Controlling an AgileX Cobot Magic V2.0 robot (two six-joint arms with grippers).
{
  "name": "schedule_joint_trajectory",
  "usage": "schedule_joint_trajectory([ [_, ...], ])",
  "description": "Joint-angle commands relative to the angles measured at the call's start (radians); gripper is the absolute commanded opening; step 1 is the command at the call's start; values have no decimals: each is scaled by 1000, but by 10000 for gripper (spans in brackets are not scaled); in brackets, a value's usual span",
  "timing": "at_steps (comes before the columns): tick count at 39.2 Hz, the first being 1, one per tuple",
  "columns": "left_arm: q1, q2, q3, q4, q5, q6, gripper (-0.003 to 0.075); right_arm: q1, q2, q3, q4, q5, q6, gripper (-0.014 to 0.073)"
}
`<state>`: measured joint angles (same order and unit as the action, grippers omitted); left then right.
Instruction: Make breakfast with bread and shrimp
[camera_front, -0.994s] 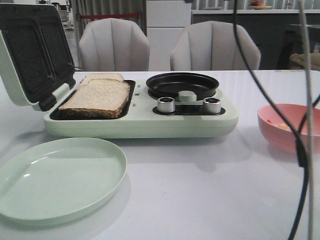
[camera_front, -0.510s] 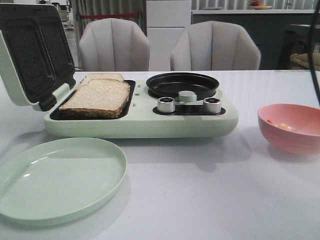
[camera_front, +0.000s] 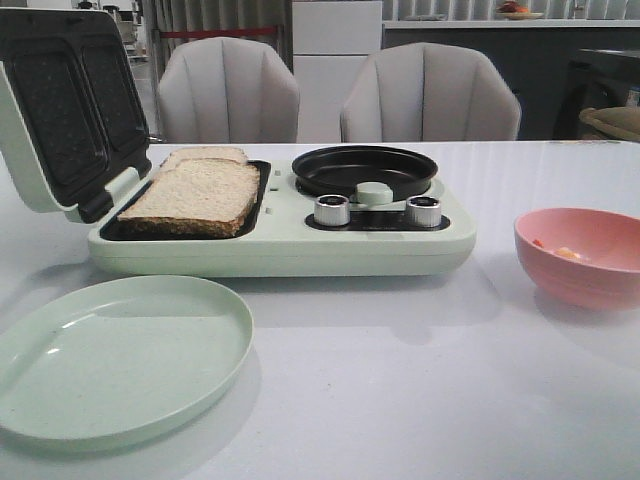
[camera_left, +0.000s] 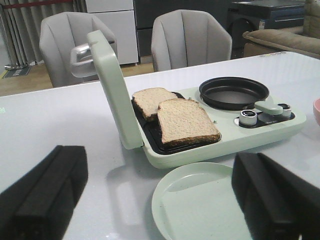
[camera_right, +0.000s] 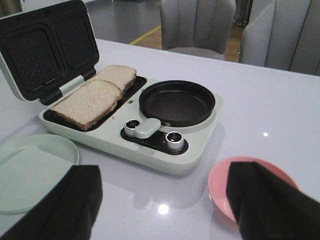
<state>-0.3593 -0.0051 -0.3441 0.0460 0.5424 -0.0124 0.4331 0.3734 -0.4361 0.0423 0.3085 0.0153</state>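
In the front view the bread (camera_front: 195, 192) lies in the cooker (camera_front: 280, 240) and the shrimp (camera_front: 566, 253) in the bowl (camera_front: 580, 262) right of it; both wrist views show wide-open, empty fingers (camera_left: 42, 197) (camera_right: 270, 200), which may fumble such tiny pieces.

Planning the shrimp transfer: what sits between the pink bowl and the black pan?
Only bare white table between pink bowl and black pan, plus the appliance's pale green rim; the front view shows it.

No text, label, brand or number can be read on the appliance (camera_front: 280, 235), its knobs (camera_front: 332, 209) or elsewhere.
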Motion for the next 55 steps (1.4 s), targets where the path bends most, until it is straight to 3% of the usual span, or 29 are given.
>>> schedule_joint_trajectory([
  [1, 1, -13, -27, -8, -84, -13, 636, -3, -129, 43, 8, -91, 3, 613],
  [9, 1, -13, -27, -8, -84, -13, 636, -3, -331, 167, 8, -64, 3, 613],
  [26, 1, 35, -76, -16, -106, -54, 636, -3, -351, 221, 8, -84, 3, 613],
  [41, 1, 603, -412, -10, -78, -370, 636, -3, -351, 221, 8, -84, 3, 613],
  [55, 5, 1061, -829, -99, -40, -386, 636, -3, -351, 221, 8, -84, 3, 613],
])
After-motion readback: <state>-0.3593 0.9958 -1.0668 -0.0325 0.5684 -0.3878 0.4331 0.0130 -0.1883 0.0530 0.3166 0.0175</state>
